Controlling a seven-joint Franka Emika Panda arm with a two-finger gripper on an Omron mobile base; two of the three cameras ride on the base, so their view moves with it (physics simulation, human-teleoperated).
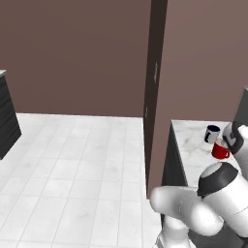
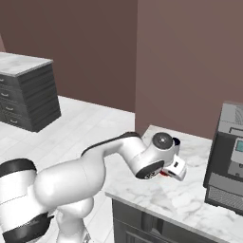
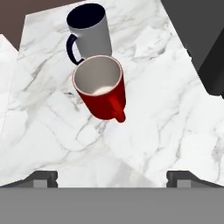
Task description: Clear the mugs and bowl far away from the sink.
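Mugs, red mug [image 3: 102, 89] beside white-grey mug [image 3: 90, 31], on marble counter [image 3: 166, 118]; gripper [image 3: 112, 178] wide apart

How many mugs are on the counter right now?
2. The red mug stands upright on the marble counter ahead of the open gripper. The white-grey mug stands right behind it, with a gap between them. Others may sit outside these views.
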